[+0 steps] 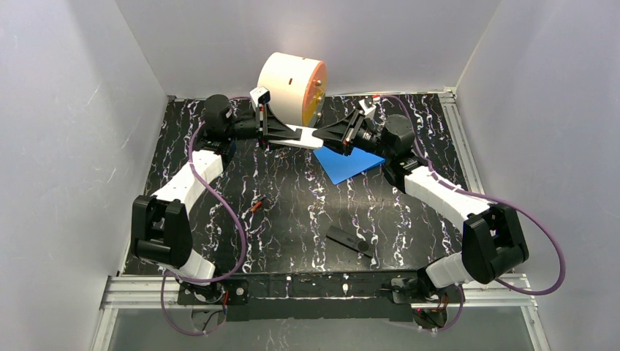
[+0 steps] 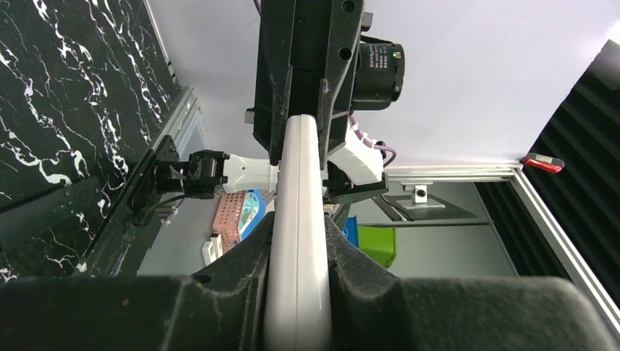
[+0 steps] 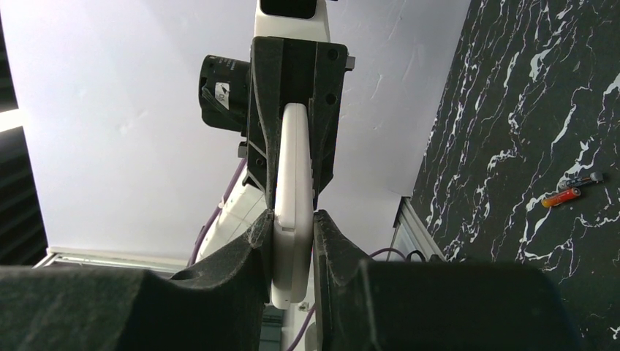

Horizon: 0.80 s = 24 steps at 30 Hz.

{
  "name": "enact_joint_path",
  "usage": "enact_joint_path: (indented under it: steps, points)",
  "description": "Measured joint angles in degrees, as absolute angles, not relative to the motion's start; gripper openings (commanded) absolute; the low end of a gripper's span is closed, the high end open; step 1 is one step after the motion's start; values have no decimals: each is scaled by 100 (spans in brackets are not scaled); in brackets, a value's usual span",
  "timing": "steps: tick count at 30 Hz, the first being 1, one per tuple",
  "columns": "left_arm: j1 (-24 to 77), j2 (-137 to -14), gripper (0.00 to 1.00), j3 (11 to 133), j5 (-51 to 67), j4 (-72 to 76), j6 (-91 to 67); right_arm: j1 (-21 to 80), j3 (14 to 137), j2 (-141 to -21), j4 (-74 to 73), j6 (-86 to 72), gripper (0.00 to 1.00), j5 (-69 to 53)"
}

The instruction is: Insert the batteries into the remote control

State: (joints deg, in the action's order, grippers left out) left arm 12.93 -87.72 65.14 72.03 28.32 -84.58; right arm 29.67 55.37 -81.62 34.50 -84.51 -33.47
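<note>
White remote (image 1: 303,137) is held in the air, pinched at one end by the left jaws and at the other by the right jaws. Batteries (image 3: 572,189), one orange-red and one dark, are seen lying together on the marble surface (image 1: 292,219), well nearer the arm bases than the white remote, untouched. A black remote (image 1: 350,240) lies nearer still. Loading is judged not begun; whether a compartment is open cannot be told.

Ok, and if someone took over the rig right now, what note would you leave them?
Left pincer: shut on the white remote.
Right pincer: shut on its other end; both arms hold it up at the back.
Batteries: both loose on the table, none loaded.
Left to do: pick up and fit both.
</note>
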Motion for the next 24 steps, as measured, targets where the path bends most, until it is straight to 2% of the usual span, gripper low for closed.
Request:
enact_joint_path:
  steps: [24]
  points:
    - [1498, -8842, 0, 6460, 6746, 3129, -8488, 3024, 5758, -8624, 3946, -8444, 30, -3286]
